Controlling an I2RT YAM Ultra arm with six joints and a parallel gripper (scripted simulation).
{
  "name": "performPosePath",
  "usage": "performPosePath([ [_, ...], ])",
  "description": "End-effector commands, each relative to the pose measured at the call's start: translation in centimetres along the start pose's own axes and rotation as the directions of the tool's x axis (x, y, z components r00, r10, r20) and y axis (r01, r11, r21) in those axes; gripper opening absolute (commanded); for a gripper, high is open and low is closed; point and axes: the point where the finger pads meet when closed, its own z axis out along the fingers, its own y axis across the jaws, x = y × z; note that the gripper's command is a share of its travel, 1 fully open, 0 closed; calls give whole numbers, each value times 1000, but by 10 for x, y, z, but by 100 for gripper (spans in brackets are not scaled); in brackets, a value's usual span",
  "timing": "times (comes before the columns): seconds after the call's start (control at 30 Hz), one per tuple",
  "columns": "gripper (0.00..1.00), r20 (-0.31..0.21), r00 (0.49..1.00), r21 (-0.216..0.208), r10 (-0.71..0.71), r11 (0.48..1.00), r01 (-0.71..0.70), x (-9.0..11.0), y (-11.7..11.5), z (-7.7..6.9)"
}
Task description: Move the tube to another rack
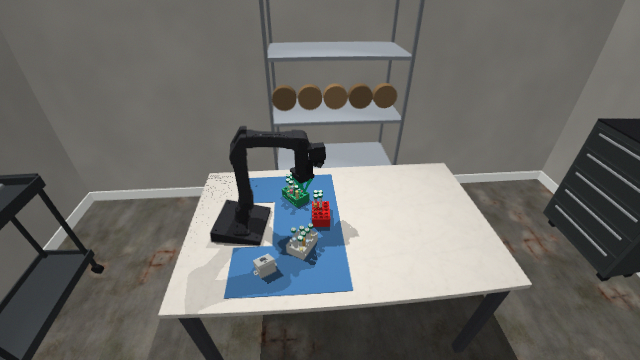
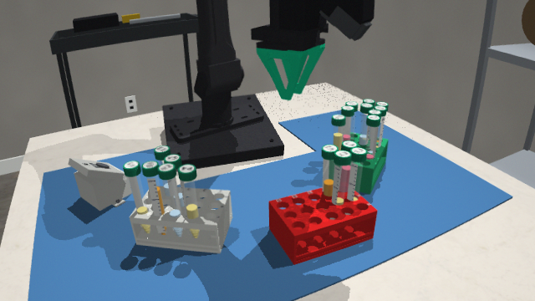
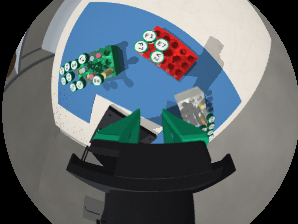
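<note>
The green source rack RA [image 1: 295, 198] [image 2: 374, 165] [image 3: 108, 60] stands at the far end of the blue mat [image 1: 300, 285] [image 2: 422, 188] and holds several green-capped tubes [image 2: 368, 109]. I cannot tell which of them is in well A1. The white destination rack RB [image 1: 304, 248] [image 2: 209, 227] [image 3: 192, 106] holds several tubes along one side. My gripper [image 1: 299, 179] [image 2: 288, 94] [image 3: 151, 112] hangs well above the table, beside the green rack on the arm-base side. Its green fingers stand a little apart with nothing between them.
The red rack QR [image 1: 321, 215] [image 2: 318, 236] [image 3: 177, 54] stands between the two racks with four tubes at one end. The grey DONE button box [image 1: 263, 265] [image 2: 99, 182] sits beyond the white rack. The arm's black base [image 2: 226, 130] stands behind the racks.
</note>
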Motion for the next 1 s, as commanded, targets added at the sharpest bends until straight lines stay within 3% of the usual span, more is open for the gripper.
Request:
performPosePath([
  [0.0, 30, 12, 993, 8, -117, 993, 117, -1, -1, -3],
  [0.07, 30, 12, 986, 8, -167, 986, 167, -1, -1, -3],
  [0.47, 30, 13, 986, 9, -167, 986, 167, -69, -13, -7],
  [0.97, 30, 13, 986, 9, -167, 986, 167, -62, -11, -8],
])
